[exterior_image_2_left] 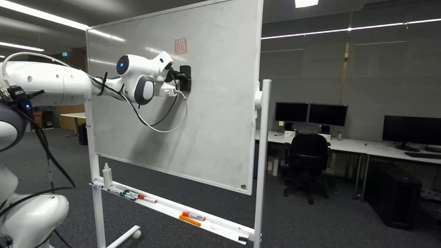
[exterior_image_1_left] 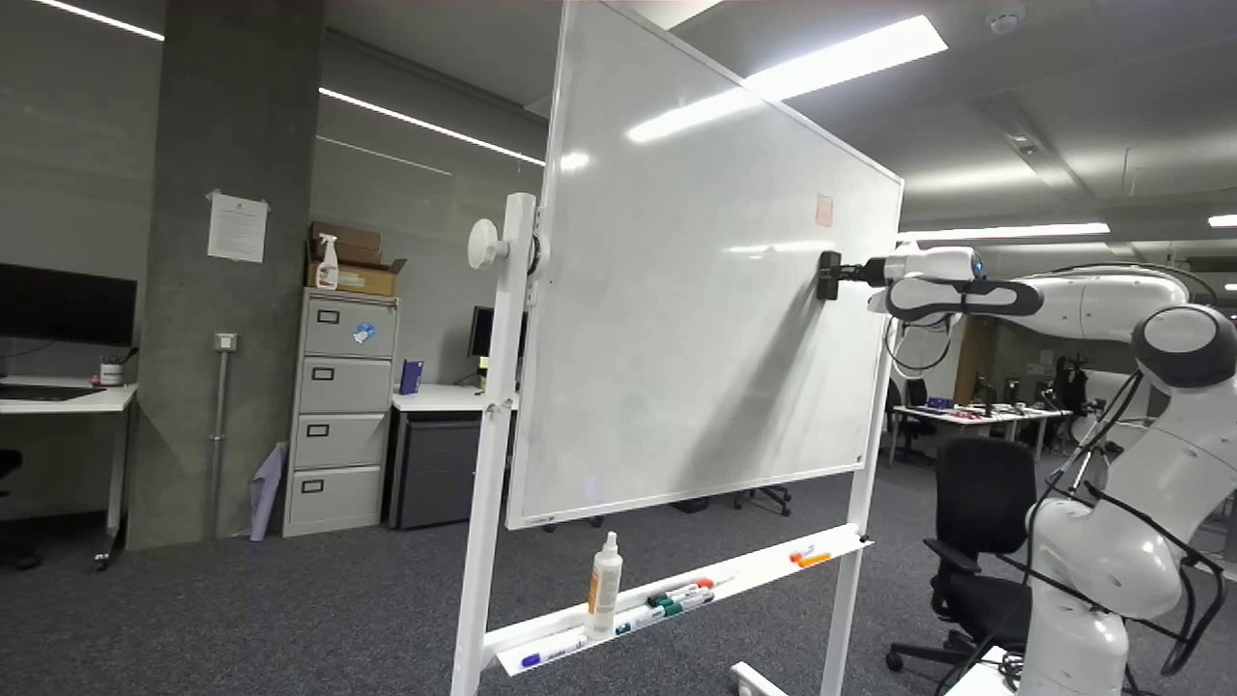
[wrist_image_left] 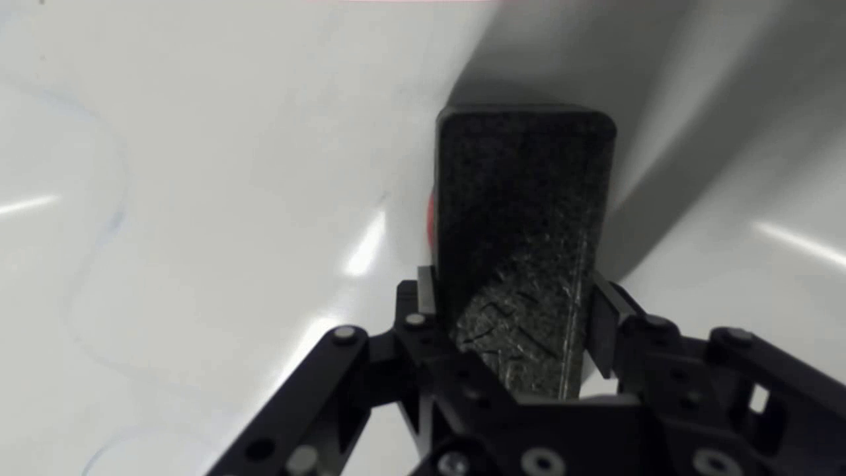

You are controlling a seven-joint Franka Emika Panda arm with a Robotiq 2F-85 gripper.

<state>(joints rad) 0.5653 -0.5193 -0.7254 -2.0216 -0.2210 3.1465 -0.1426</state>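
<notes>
1. Black block [wrist_image_left: 522, 198], one: one gripper [wrist_image_left: 517, 307] pinches it against, or just off, I can't tell, one whiteboard [exterior_image_2_left: 210, 113].
2. Red scribble [exterior_image_2_left: 181, 46], one, above it.
3. Two red-capped markers [exterior_image_2_left: 148, 199], one blue-capped marker [exterior_image_1_left: 554, 649], one orange marker [exterior_image_2_left: 190, 220], on one tray [exterior_image_2_left: 167, 208].

Ceiling lights [exterior_image_1_left: 860, 56] glare on the board [exterior_image_1_left: 647, 319]; a shadow [exterior_image_1_left: 756, 396] slants to its lower edge; wrist view slightly blurred.
</notes>
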